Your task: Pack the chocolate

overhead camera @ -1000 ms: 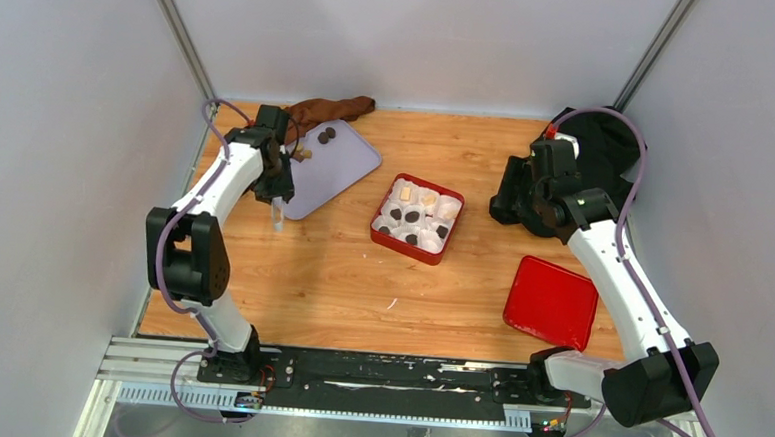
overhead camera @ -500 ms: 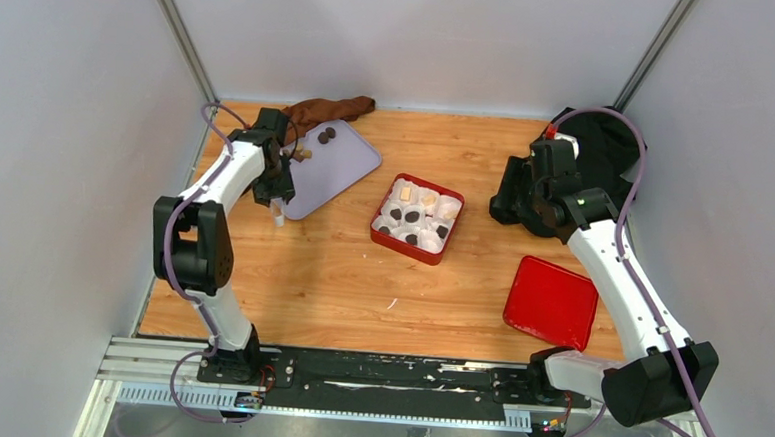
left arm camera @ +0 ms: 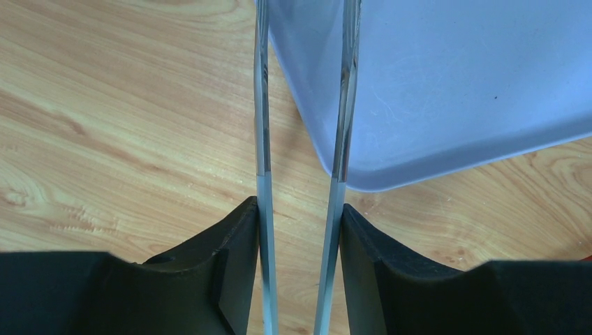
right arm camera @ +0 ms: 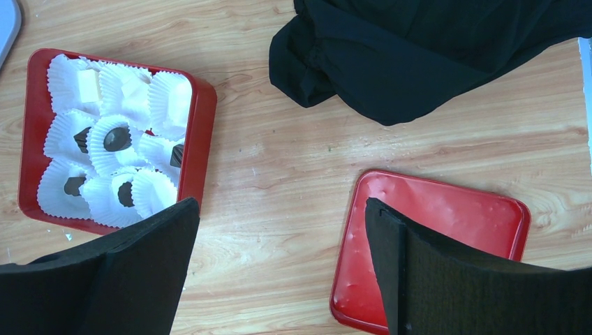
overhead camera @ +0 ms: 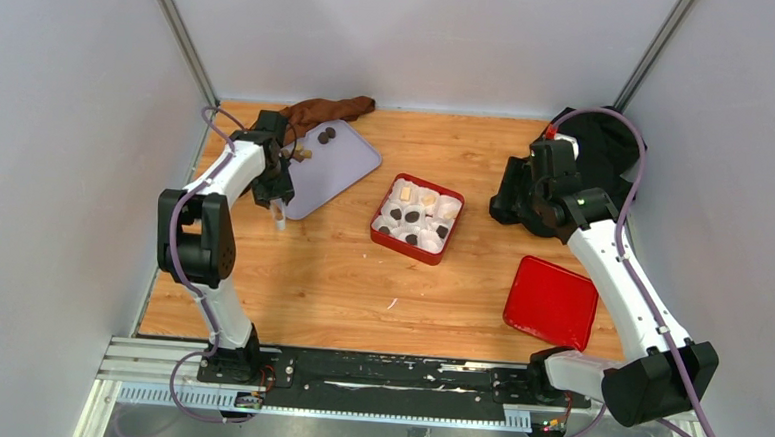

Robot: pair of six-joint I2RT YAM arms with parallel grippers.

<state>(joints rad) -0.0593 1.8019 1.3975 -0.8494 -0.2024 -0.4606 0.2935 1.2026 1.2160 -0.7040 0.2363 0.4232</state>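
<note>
Several chocolate pieces lie on the lavender tray (overhead camera: 341, 166): two dark ones (overhead camera: 327, 133) and some tan ones (overhead camera: 304, 155). Several more sit in white paper cups in the red box (overhead camera: 378, 227), which also shows in the right wrist view (right arm camera: 202, 139). My left gripper (overhead camera: 275, 198) is shut on thin clear tweezers (left arm camera: 260, 125) at the tray's near left corner (left arm camera: 363, 178). Their two arms stand apart with nothing between them. My right gripper (right arm camera: 283, 209) is open and empty above the table, between the box and the red lid (right arm camera: 447, 209).
A brown cloth (overhead camera: 329, 106) lies behind the tray. A black cloth (overhead camera: 608, 140) is heaped at the far right, also in the right wrist view (right arm camera: 419, 49). The red lid (overhead camera: 551, 301) lies flat at the near right. Grey walls close in three sides.
My left arm's elbow has swung farther from the table's near edge while its gripper stays by the tray's corner. The right arm has not moved.
</note>
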